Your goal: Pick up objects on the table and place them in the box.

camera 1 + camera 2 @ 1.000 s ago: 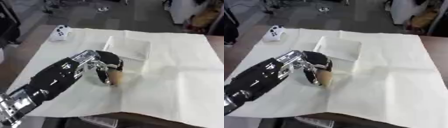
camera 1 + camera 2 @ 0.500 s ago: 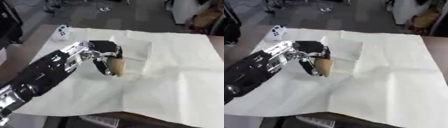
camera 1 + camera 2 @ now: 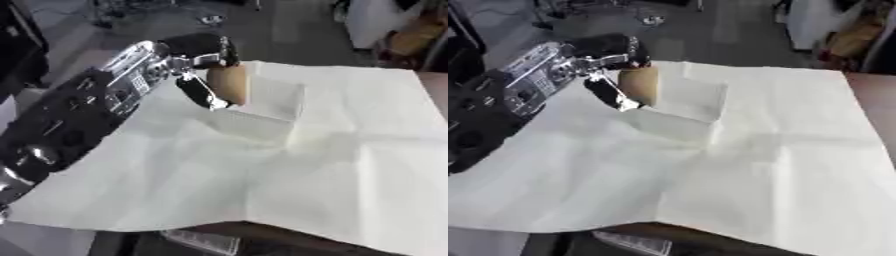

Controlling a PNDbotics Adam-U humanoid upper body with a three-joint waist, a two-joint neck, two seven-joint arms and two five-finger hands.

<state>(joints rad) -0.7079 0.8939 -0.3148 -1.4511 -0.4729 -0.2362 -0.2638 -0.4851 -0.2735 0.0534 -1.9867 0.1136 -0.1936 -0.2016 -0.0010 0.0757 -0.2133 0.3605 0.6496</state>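
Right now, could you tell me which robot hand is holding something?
The left robot hand, curled round a tan object at the white box; no right hand shows.

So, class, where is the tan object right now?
In the left eye view the tan object is held in the robot's left hand, raised at the left edge of the white box, in the upper middle.

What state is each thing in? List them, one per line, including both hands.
left hand: raised over the near-left edge of the box, fingers curled round the tan object
tan object: held upright in the left hand, off the cloth
box: white, open-topped, resting on the cloth; nothing visible inside
white cloth: spread over the table, creased
right hand: not in view
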